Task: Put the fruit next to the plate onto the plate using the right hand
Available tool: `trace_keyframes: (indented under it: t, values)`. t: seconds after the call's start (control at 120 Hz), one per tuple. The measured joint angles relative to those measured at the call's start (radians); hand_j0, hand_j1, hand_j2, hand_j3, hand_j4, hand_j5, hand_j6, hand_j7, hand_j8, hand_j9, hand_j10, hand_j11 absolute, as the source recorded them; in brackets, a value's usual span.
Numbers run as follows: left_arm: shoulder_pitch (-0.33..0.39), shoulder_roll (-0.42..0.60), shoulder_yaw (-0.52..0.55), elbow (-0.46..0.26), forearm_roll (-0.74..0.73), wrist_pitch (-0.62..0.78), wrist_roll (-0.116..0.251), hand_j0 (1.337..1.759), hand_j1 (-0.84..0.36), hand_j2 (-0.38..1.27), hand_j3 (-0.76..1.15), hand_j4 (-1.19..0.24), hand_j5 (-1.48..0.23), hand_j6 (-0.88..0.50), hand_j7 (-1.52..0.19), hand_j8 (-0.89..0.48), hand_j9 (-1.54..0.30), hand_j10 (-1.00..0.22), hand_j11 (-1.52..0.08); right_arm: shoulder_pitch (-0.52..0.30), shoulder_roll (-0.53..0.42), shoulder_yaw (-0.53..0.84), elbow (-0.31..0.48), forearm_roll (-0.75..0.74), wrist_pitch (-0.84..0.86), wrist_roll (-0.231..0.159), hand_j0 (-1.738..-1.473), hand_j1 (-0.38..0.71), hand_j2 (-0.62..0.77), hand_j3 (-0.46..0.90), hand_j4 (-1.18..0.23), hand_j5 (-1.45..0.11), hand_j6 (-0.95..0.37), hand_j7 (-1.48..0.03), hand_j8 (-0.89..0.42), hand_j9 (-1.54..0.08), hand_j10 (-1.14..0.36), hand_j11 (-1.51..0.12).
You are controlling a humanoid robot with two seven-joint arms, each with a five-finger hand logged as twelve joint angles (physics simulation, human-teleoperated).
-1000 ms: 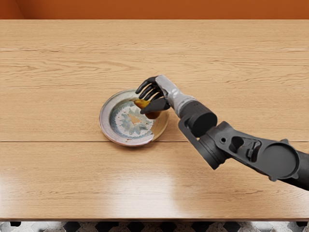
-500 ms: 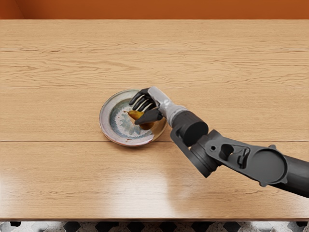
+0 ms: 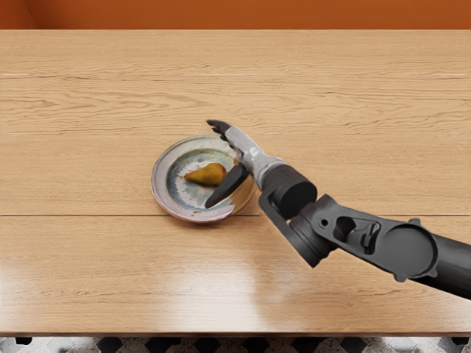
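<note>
Pear (image 3: 206, 174) lies on its side around the middle of the plate (image 3: 157, 179), which sits on the wood table (image 3: 110, 257). Right hand (image 3: 239, 157) is over the plate's right edge, just beside the pear, w/ fingers (image 3: 219, 126) and thumb spread wide apart, holding nothing afaict.

Quick tally for you: 1 plate (image 3: 157, 182), glazed ceramic. 1 fruit, a pear (image 3: 206, 174), so 2 loose items total on the surface (image 3: 110, 257). 1 surface, wood. On the robot side you see 1 arm (image 3: 353, 232), the right, w/ 1 hand (image 3: 239, 158) on its end. The fingers (image 3: 218, 126) overlap edge-on from the head view, so you can't get a firm no. for them; 1 dark digit stands apart from the rest.
</note>
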Motion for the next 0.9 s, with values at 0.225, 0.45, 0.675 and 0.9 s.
trace_keyframes:
  t: [0.225, 0.45, 0.675, 0.9]
  values:
    - [-0.002, 0.0, 0.0, 0.0, 0.0, 0.0, 0.0, 1.658, 0.35, 0.0, 0.0, 0.0, 0.0, 0.0, 0.0, 0.0, 0.0, 0.0, 0.0, 0.004, -0.087, 0.069, 0.002, 0.064, 0.114, 0.0, -1.658, -0.32, 0.01, 0.0, -0.03, -0.03, -0.03, -0.03, -0.02, -0.03, -0.02, -0.03]
    - [0.015, 0.0, 0.0, 0.0, 0.0, 0.0, 0.0, 1.658, 0.35, 0.0, 0.0, 0.0, 0.0, 0.0, 0.0, 0.0, 0.0, 0.0, 0.0, -0.009, -0.193, 0.256, 0.004, 0.285, 0.486, 0.0, -1.658, -0.34, 0.0, 0.0, -0.01, -0.01, -0.01, -0.01, -0.01, -0.01, -0.01, -0.01]
    - [0.016, 0.0, -0.004, 0.0, 0.0, 0.0, 0.0, 1.658, 0.35, 0.0, 0.0, 0.0, 0.0, 0.0, 0.0, 0.0, 0.0, 0.0, 0.0, -0.101, -0.306, 0.469, 0.002, 0.508, 0.871, 0.0, -1.658, -0.35, 0.0, 0.0, 0.0, 0.0, 0.0, 0.0, 0.0, 0.0, 0.0, 0.0]
    - [0.012, 0.0, -0.011, 0.0, -0.003, 0.0, 0.008, 1.658, 0.35, 0.0, 0.0, 0.0, 0.0, 0.0, 0.0, 0.0, 0.0, 0.0, 0.0, -0.144, -0.467, 0.512, -0.038, 0.732, 1.104, 0.0, -1.658, -0.35, 0.0, 0.0, 0.0, 0.0, 0.0, 0.0, 0.0, 0.0, 0.0, 0.0]
